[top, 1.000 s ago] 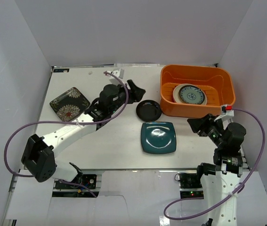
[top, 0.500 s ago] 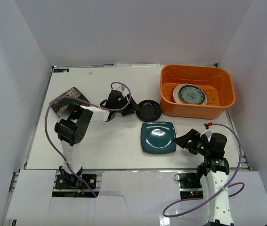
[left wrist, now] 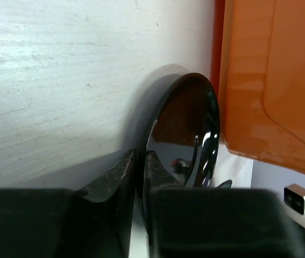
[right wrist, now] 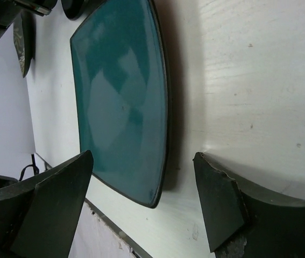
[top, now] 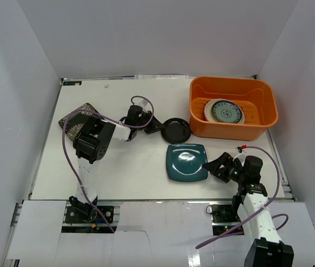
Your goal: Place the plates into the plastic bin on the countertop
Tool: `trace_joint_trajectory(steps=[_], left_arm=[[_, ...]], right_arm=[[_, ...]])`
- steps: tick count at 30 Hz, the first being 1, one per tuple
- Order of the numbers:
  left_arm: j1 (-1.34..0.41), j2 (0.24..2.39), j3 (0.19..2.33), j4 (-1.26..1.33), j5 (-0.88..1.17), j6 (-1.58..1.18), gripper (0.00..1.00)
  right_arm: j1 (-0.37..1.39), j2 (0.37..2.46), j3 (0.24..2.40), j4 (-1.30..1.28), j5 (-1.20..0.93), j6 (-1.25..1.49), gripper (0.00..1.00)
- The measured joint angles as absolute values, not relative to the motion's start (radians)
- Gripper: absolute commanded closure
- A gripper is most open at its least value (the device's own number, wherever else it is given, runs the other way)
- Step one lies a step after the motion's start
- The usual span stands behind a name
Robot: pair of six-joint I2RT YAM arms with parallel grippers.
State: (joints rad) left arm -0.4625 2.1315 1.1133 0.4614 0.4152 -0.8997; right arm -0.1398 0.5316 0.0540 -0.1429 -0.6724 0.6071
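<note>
A round black plate (top: pixel 176 130) lies on the countertop (top: pixel 135 167) just left of the orange plastic bin (top: pixel 232 125). My left gripper (top: pixel 158 127) is shut on that plate's left rim; in the left wrist view the thin rim of the black plate (left wrist: pixel 187 134) runs between the closed fingers (left wrist: pixel 121 172), with the bin wall (left wrist: pixel 270 80) right behind. The square dark teal plate (top: pixel 186 162) lies flat in front. My right gripper (top: pixel 217 167) is open at its right edge, and in the right wrist view a corner of the teal plate (right wrist: pixel 122 97) sits between the spread fingers (right wrist: pixel 217 199).
Inside the bin a teal-patterned plate (top: pixel 226 111) rests on a cream plate (top: pixel 208 109). A square black plate with white flowers (top: pixel 75 121) lies at the left, partly covered by the left arm (top: pixel 93 139). White walls enclose the table.
The left gripper has closed on the black plate's rim. The right arm came down and forward from beside the bin to the teal plate's right edge, with its jaws open.
</note>
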Motion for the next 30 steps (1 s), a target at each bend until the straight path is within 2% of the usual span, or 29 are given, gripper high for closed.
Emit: trace_joint_trajectory(steps=[1,2,8,11,12,15,17,21,24,27,30], left_arm=[[-0.461,2.135,1.114,0.466,0.420,-0.899,0.97],[-0.460,2.136,1.114,0.468,0.424,-0.899,1.00],[-0.459,2.110,1.079,0.477,0.402,-0.878,1.00],[-0.452,2.007,0.955,0.472,0.354,-0.879,1.00],[-0.445,1.957,0.905,0.461,0.338,-0.875,1.00],[-0.427,1.789,0.791,0.390,0.292,-0.862,1.00],[-0.426,1.674,0.759,0.340,0.267,-0.854,1.00],[-0.432,1.453,0.772,0.284,0.242,-0.842,1.00],[-0.467,1.372,0.884,0.224,0.216,-0.823,1.00],[-0.562,1.428,1.111,0.175,0.176,-0.781,1.00],[-0.655,1.573,1.382,0.131,0.149,-0.741,1.00]], right_arm=[[-0.133,0.557,0.054,-0.119,-0.677,0.607,0.19],[-0.123,0.582,0.054,-0.094,-0.682,0.611,0.19],[0.051,0.782,0.056,0.111,-0.677,0.658,0.28],[0.139,0.920,0.060,0.232,-0.662,0.690,0.48],[0.150,0.959,0.060,0.266,-0.665,0.704,0.60],[0.166,1.025,0.053,0.328,-0.639,0.741,0.84],[0.171,1.018,0.048,0.343,-0.621,0.766,0.92],[0.178,0.905,0.048,0.344,-0.604,0.805,0.92],[0.184,0.786,0.048,0.290,-0.576,0.800,0.92],[0.184,0.684,0.041,0.217,-0.554,0.797,0.92],[0.185,0.601,0.035,0.151,-0.544,0.799,0.92]])
